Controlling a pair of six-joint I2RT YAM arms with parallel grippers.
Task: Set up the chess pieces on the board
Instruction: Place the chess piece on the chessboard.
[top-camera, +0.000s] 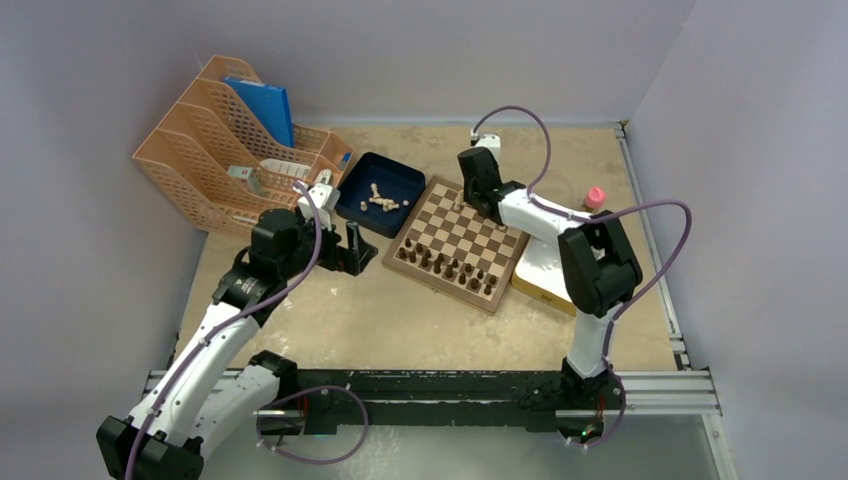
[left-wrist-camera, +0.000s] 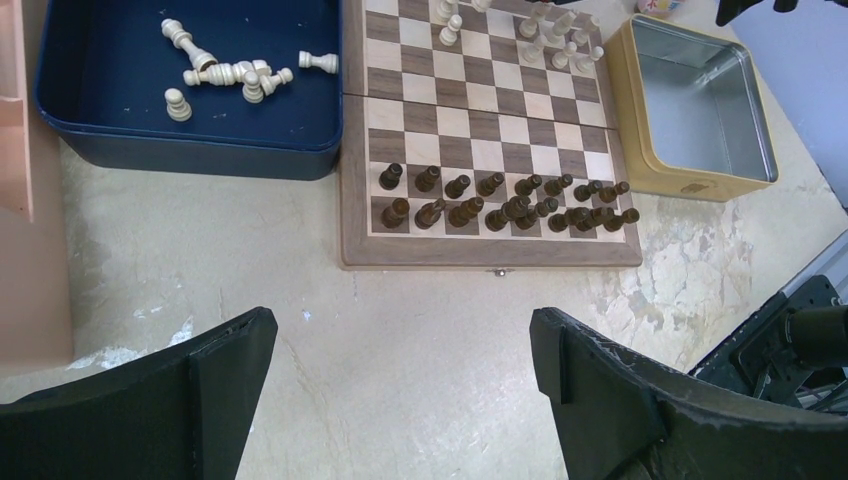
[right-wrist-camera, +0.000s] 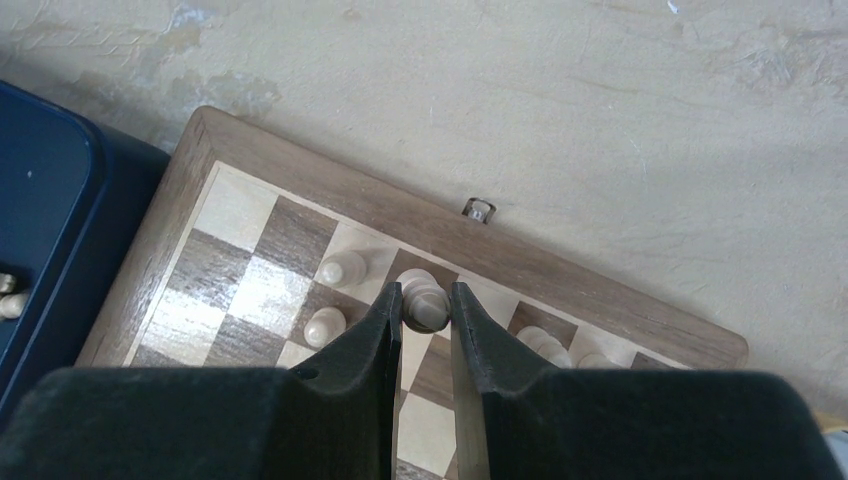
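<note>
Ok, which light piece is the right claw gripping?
The piece pinched in the right claw, at the edge row; the two pieces left of it stand free.

no readable text, no labels, no numbers

The board lies mid-table, with dark pieces ranked along its near side. The right end effector is down at the board's far edge. The left end effector hangs spread wide just left of the board, near a blue tray holding loose beige pieces.
</note>
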